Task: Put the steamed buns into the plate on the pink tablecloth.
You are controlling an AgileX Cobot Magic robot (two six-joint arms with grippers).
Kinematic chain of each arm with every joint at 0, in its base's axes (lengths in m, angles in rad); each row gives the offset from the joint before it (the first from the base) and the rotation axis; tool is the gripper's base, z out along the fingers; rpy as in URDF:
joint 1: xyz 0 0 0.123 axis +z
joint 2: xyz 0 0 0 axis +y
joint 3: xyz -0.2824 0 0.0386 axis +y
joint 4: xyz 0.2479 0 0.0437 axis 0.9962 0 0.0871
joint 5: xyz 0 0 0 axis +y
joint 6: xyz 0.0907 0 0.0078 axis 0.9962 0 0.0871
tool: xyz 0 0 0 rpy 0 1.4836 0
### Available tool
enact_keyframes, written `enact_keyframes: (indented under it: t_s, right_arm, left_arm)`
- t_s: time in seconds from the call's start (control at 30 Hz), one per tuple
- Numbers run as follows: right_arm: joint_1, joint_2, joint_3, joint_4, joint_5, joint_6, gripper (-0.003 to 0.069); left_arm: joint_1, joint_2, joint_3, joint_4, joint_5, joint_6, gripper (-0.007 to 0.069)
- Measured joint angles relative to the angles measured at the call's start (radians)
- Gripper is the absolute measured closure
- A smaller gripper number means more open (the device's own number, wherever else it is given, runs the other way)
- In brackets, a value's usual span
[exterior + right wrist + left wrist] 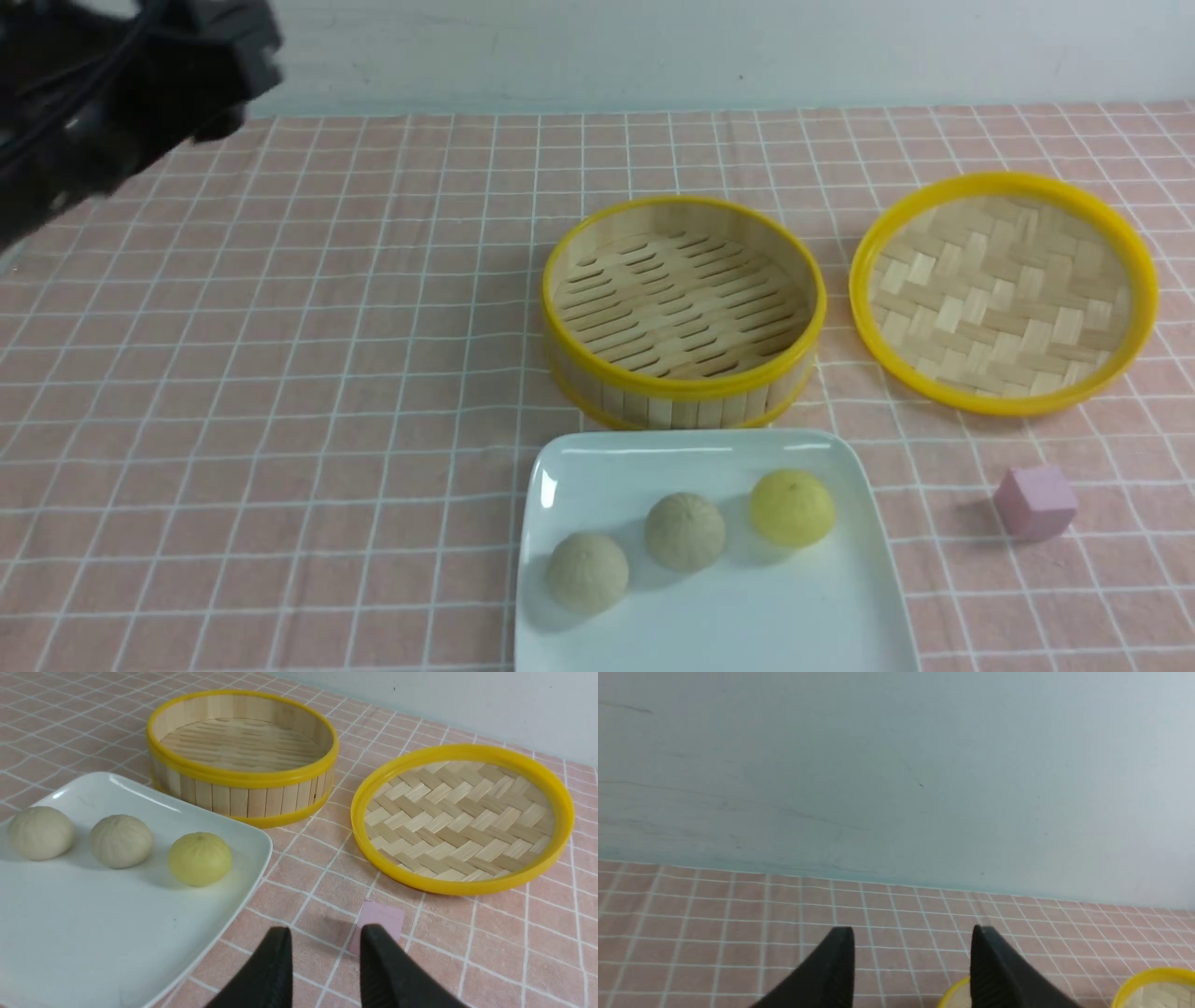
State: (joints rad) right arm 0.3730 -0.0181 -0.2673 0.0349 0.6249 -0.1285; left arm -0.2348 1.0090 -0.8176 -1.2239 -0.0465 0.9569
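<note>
Room is lying open on the pink tablecloth left of the plate; the bamboo steamer is standing just behind the plate's far rim, woven lid and pink cube sitting off the plate's right. Three pleated steamed buns, two beige-white, one pale yellow, are sitting in a row on the plate. The left gripper is hanging spread, empty; the right gripper is hovering narrowly parted, empty, beside the plate.
</note>
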Motion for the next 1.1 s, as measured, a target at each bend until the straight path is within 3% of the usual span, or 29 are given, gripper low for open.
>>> enact_keyframes:
  t_s: [0.17, 0.37, 0.7, 0.8, 0.87, 1.03, 1.1]
  right_arm:
    - [0.0, 0.0, 0.0, 0.0, 0.0, 0.0, 0.0423]
    - [0.0, 0.0, 0.0, 0.0, 0.0, 0.0, 0.0423]
    - [0.0, 0.0, 0.0, 0.0, -0.002, 0.0, 0.0423]
    - [0.0, 0.0, 0.0, 0.0, -0.002, 0.0, 0.0423]
    - [0.0, 0.0, 0.0, 0.0, -0.002, 0.0, 0.0423]
    - [0.0, 0.0, 0.0, 0.0, -0.002, -0.001, 0.0423]
    - [0.0, 0.0, 0.0, 0.0, -0.002, -0.001, 0.0423]
  left_arm:
    - [0.0, -0.346, 0.3, -0.027, -0.047, 0.003, 0.0259]
    - [0.0, -0.566, 0.451, -0.027, 0.003, 0.016, 0.0259]
    - [0.0, -0.624, 0.499, -0.026, 0.016, 0.088, 0.0259]
    - [0.0, -0.629, 0.519, 0.028, 0.041, 0.062, 0.0259]
    - [0.0, -0.649, 0.535, 0.222, 0.069, -0.119, 0.0259]
    - [0.0, -0.694, 0.592, 0.851, 0.104, -0.827, 0.0259]
    - [0.0, -0.704, 0.624, 1.029, 0.115, -1.026, 0.0259]
